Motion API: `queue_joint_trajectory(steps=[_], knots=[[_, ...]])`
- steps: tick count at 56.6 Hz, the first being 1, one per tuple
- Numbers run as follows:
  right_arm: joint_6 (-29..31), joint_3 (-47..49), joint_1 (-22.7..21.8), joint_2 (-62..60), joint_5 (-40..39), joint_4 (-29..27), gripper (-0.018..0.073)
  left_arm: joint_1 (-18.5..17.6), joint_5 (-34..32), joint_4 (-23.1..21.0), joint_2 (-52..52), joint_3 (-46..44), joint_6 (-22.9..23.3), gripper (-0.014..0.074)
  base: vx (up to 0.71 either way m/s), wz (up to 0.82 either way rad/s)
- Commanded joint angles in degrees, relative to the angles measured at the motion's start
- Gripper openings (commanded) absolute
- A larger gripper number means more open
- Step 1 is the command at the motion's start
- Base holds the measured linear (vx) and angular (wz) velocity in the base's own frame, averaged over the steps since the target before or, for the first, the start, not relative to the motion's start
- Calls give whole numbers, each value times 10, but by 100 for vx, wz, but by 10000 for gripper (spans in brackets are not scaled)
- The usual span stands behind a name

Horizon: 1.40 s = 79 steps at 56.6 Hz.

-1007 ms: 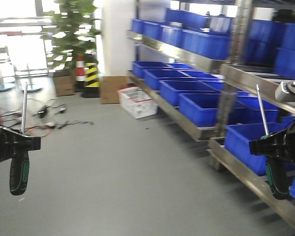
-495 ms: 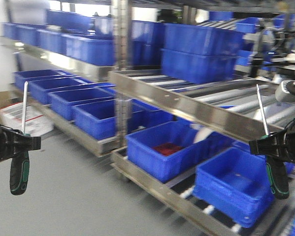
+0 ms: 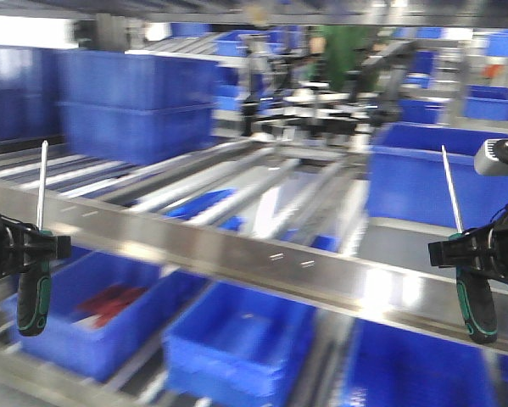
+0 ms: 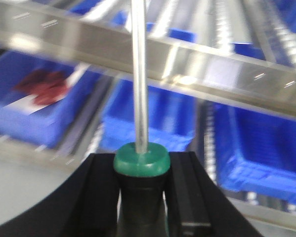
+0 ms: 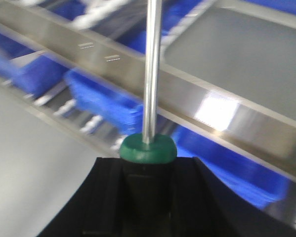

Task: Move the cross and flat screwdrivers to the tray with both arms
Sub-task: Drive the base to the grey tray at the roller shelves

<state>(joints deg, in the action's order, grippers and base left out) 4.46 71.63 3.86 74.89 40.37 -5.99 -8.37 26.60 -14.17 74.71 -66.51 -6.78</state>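
Left fingers (image 3: 57,246) pinch a screwdriver (image 3: 33,298) at the top of its black-and-green handle. The shaft points straight up and the handle hangs below the grip. It is held in the air at the left edge of the front view, before a blurred steel rack (image 3: 237,254) with blue bins (image 3: 237,339) on its shelves. At the right edge, the right fingers (image 3: 441,252) clamp the second screwdriver (image 3: 478,307) the same way, its shaft leaning slightly left. Each wrist view shows a green collar seated between black fingers, with the shaft rising over the rack.
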Motion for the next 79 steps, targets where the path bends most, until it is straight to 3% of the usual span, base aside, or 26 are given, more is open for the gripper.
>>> queue_joint_trajectory(steps=[1,30,79], knots=[[1,16,-1,-18,-45,-3,-8,-4,-48,-10,-18,-15,2,-4,33,-76],[1,16,-1,-18,-42,-3,-8,-4,-49,-10,-18,-15,2,-4,29,-56],[1,16,-1,-18,-40,-3,-8,-4,-49,-10,-18,-15,2,-4,19,-13]])
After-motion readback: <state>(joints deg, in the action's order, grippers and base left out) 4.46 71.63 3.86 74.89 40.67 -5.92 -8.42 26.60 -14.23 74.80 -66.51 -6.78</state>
